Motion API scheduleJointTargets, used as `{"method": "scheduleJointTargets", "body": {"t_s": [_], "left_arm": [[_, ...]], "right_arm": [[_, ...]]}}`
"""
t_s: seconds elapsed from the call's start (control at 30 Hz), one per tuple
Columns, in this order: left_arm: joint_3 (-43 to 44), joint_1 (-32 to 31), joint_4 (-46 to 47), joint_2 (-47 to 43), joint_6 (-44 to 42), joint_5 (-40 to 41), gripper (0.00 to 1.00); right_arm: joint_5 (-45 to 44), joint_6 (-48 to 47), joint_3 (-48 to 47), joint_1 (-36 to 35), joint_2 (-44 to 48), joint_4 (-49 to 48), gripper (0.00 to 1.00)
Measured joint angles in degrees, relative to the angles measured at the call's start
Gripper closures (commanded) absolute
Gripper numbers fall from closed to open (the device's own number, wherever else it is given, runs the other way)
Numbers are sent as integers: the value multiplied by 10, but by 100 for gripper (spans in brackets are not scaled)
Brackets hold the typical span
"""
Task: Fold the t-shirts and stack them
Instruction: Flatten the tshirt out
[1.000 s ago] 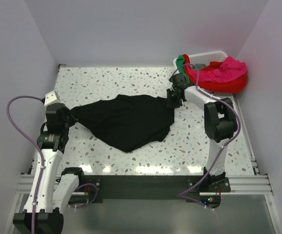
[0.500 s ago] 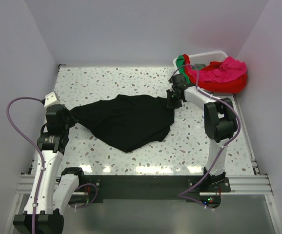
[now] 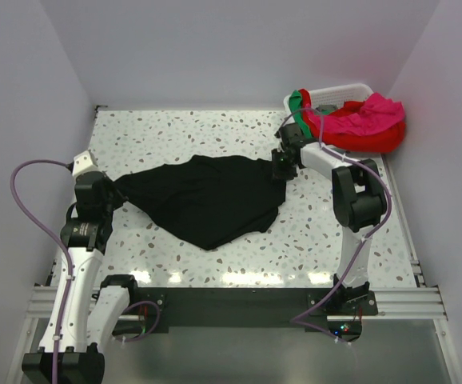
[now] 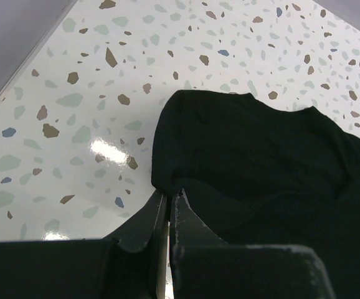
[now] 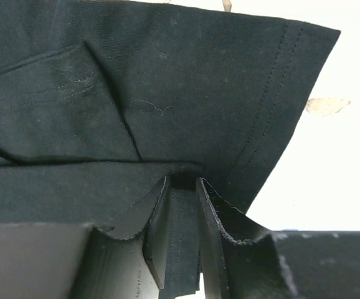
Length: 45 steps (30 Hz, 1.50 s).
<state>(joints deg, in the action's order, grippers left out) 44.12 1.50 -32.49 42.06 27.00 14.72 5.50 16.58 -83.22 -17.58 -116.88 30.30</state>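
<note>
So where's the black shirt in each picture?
Top view: black shirt in the middle of the table, stretched between left gripper and right gripper.
Left wrist: black shirt fills the right side, its edge pinched at the bottom.
Right wrist: black shirt fills nearly everything, a fold between the open fingers.
Shared landmark: the speckled table.

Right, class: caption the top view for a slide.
Left gripper pinches one end of the black t-shirt, right gripper is part open at the other; other shirts fill the basket.

black t-shirt (image 3: pixel 207 196) spread flat, crumpled
</note>
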Motion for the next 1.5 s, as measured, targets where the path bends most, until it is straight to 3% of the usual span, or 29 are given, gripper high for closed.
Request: {"method": "scheduleJointTargets", "body": {"t_s": [1.2, 1.3, 1.5], "left_arm": [[0, 0, 0, -7, 0, 0, 100], [-5, 0, 0, -7, 0, 0, 100], [-9, 0, -1, -7, 0, 0, 100]], "right_arm": [[-37, -6, -3, -5, -2, -8, 68], [-54, -13, -12, -12, -8, -5, 70], [-94, -26, -27, -27, -20, -6, 89]]}}
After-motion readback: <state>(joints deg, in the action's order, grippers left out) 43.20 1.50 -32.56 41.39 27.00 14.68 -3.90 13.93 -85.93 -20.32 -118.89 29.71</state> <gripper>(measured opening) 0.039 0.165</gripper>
